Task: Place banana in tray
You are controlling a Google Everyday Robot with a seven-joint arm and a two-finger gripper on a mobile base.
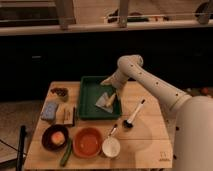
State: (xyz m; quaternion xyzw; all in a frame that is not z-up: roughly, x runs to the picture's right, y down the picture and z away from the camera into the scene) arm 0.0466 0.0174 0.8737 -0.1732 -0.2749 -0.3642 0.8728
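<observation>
The green tray (88, 95) lies at the back middle of the wooden table. A yellowish banana (111, 97) lies inside its right half, next to a pale cloth-like item (103, 102). My gripper (109, 90) reaches down from the arm on the right, over the tray's right side and right at the banana. I cannot tell whether it is touching the banana.
On the table are a blue sponge (50, 110), a snack bar (67, 115), a dark bowl holding an orange item (55, 138), a red bowl (87, 142), a white cup (111, 147), a green vegetable (66, 156), a black-headed brush (133, 114) and a dark pile (60, 92).
</observation>
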